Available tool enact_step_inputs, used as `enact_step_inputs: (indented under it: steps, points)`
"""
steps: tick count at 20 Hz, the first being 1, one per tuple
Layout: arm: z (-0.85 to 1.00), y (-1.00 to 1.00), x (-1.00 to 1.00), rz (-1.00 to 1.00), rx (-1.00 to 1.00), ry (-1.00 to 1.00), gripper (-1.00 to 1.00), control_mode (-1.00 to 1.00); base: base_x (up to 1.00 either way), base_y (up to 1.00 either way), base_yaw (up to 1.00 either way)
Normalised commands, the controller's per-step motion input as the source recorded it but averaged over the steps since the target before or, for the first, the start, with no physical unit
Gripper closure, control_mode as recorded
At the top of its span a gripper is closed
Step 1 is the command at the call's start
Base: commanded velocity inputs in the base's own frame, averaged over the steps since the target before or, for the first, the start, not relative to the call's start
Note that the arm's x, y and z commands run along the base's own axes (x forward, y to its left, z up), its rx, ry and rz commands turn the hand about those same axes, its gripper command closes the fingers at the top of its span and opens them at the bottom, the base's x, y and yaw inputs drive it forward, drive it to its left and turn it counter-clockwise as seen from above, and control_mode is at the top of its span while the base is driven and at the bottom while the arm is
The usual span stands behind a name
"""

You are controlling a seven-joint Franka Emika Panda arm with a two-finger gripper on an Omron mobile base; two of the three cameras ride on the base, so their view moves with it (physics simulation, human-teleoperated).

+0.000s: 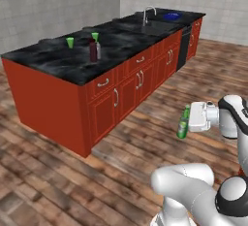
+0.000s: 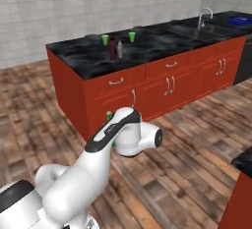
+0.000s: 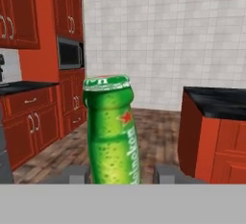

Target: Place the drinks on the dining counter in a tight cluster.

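Left base view, counter: the dining counter (image 1: 58, 62) is a long black marble-veined slab over red drawers and doors with silver handles, standing on a wood-plank floor (image 1: 43, 171) before grey tiled walls.
Left base view, on the slab: a dark-red bottle (image 1: 93, 50) stands upright with a small clear bottle (image 1: 98, 50) touching or just beside it; two bright-green cups (image 1: 70, 42) stand near them, towards the wall.
Left base view, far end: a sink with a silver faucet (image 1: 147, 14) and a blue object (image 1: 172, 15); a dark appliance front (image 1: 184, 48) breaks the red fronts.
Left base view, hand: the gripper (image 1: 186, 121) holds the green glass bottle (image 1: 183, 122) upright in the air over the floor, well apart from the counter.
Right base view, counter: the same slab runs left to right, with the two bottles together between the cups and the faucet at far right.
Right base view, arm: the white arm hides most of the green bottle; a green sliver shows beside the wrist, low before the red fronts.
Hand view, grip: the green bottle stands between the two fingers (image 3: 77, 174), which pinch its body from either side.
Hand view, room: red wall cabinets (image 3: 19, 11), a microwave (image 3: 70, 52), a narrower black counter (image 3: 24, 87) at left, and a black-topped red counter corner at right.
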Motion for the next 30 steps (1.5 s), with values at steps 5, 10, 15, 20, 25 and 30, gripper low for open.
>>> enact_step_inputs:
  steps: [5,10,15,20,25,30]
  points:
    - [0.00,0.00,0.00,0.00,0.00,0.00,1.00,1.00,0.72,0.00,-0.22]
    - [0.00,0.00,0.00,0.00,0.00,0.00,1.00,1.00,0.68,0.00,-0.25]
    - [0.00,0.00,0.00,0.00,0.00,0.00,1.00,1.00,0.87,0.00,-0.08]
    - [0.00,0.00,0.00,0.00,0.00,0.00,1.00,1.00,0.94,0.00,0.01]
    - [0.00,0.00,0.00,0.00,0.00,0.00,1.00,1.00,0.94,0.00,0.02]
    - [0.00,0.00,0.00,0.00,0.00,0.00,1.00,1.00,0.94,0.00,0.02]
